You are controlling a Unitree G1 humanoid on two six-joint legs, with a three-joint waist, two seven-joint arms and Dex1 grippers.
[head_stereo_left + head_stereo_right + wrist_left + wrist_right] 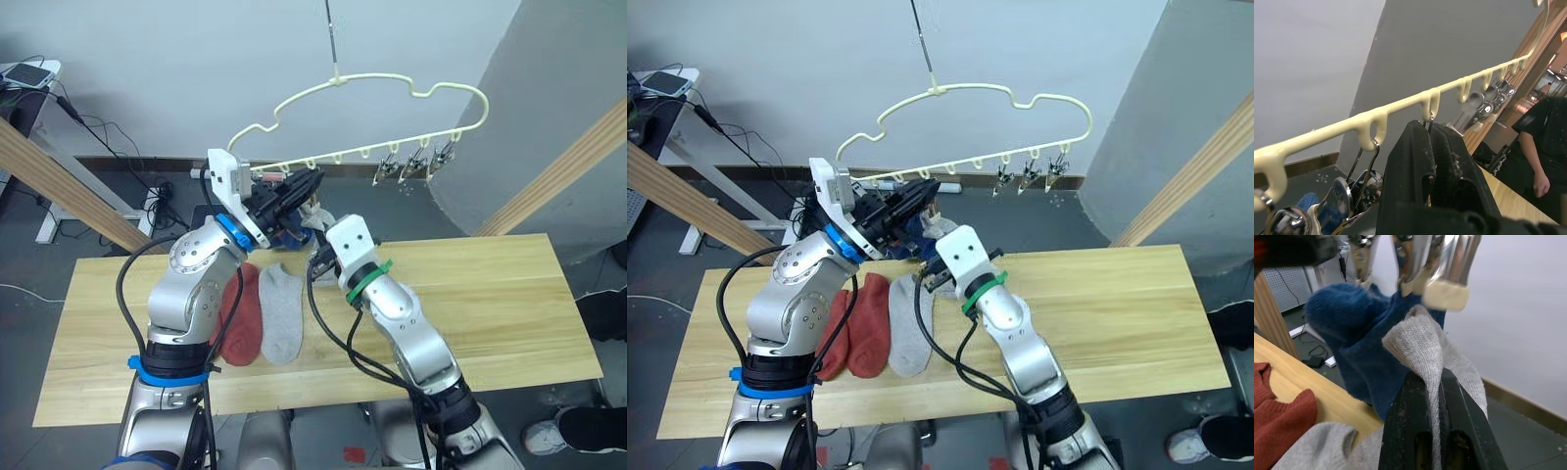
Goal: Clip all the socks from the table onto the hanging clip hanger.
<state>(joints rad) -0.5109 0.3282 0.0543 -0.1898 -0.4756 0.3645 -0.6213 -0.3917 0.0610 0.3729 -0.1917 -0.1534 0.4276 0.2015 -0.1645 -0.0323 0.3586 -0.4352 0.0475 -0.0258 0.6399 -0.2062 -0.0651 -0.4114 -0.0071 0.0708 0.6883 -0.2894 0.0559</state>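
Note:
The pale yellow clip hanger (392, 80) hangs above the table's (490, 304) far edge. My left gripper (312, 181) is raised to the hanger's lower bar, its fingers (1410, 147) shut on a metal clip (1428, 117) there. Blue socks (1347, 318) hang from neighbouring clips. Just below, my right gripper (1439, 377) is shut on a light grey sock (1420, 340) and holds its edge up beside the blue ones, under the clip tips. On the table lie two rust-red socks (870, 328) and another grey sock (911, 338), side by side.
Three free clips (416, 162) hang at the hanger's right end. Slanted wooden poles (59, 186) (558, 176) flank the table. A person (1542, 147) sits beyond the table's right side. Cables and a desk (29, 73) are at far left.

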